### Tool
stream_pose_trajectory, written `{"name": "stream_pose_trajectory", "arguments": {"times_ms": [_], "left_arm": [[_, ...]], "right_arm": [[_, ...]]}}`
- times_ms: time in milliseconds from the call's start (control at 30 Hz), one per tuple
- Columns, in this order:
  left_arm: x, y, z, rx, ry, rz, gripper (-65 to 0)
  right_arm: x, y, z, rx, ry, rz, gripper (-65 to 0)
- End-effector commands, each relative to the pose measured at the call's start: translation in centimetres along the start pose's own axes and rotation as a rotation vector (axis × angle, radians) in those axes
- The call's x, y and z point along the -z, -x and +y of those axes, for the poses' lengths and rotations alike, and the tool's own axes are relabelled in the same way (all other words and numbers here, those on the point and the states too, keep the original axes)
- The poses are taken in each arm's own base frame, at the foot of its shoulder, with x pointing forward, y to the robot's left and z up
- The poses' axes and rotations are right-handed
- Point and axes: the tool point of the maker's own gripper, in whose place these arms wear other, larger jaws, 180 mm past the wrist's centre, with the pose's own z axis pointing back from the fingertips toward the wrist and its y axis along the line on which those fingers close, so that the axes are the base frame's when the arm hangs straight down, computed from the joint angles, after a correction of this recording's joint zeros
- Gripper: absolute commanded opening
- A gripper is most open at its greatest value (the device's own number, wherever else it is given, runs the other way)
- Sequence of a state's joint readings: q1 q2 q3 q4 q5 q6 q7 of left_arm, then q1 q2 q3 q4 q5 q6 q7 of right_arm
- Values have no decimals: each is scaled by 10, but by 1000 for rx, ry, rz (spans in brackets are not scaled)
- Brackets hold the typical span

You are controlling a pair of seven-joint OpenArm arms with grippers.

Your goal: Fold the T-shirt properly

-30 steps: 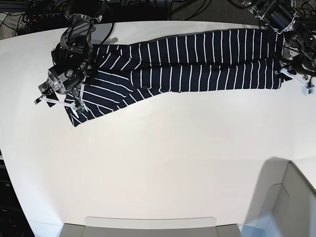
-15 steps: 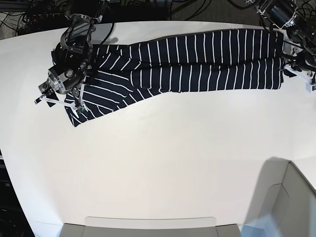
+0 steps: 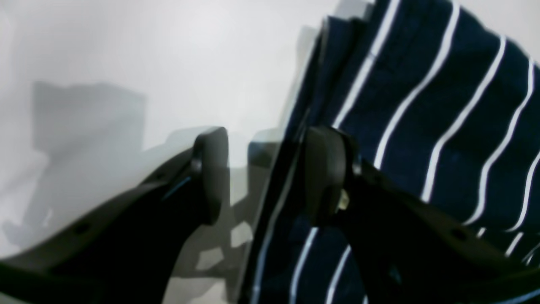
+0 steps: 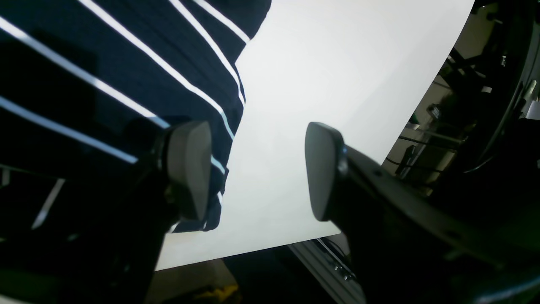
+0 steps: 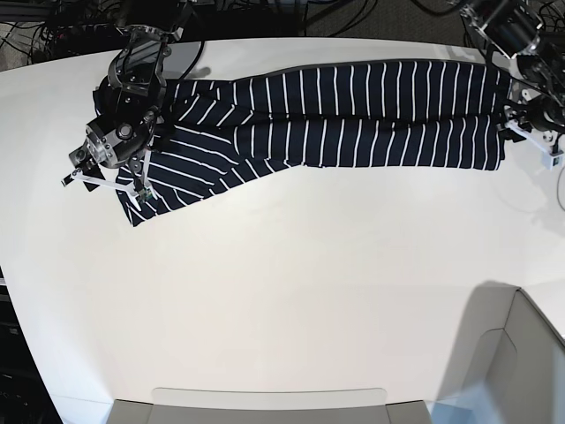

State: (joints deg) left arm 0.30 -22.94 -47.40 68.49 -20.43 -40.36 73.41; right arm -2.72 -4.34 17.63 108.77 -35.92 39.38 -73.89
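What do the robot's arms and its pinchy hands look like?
Both arms are black and silver metal with black cables. Each end effector, left and right, has two smooth, rounded dark pads on black fingers with small screw holes. From above, white bracket pieces show near each end.

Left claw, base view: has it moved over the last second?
Yes. The left claw has shifted slightly toward the far table edge, alongside the T-shirt end.

Both arms are stretched out to the far side. Right gripper (image 5: 110,181) sits around 10 o'clock in the base view, pointing down, jaws spread wide. Left gripper (image 5: 532,132) is up at 2 o'clock, jaws also apart, nothing pinched between them.
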Motion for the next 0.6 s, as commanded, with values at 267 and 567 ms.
{"name": "stream_pose_trajectory", "arguments": {"times_ms": [267, 567], "left_arm": [[15, 39, -11, 48, 28, 147, -348], [-4, 5, -15, 63, 56, 83, -348]], "right_arm": [[3, 0, -7, -20, 25, 30, -301], [3, -1, -6, -20, 23, 29, -301]]}}
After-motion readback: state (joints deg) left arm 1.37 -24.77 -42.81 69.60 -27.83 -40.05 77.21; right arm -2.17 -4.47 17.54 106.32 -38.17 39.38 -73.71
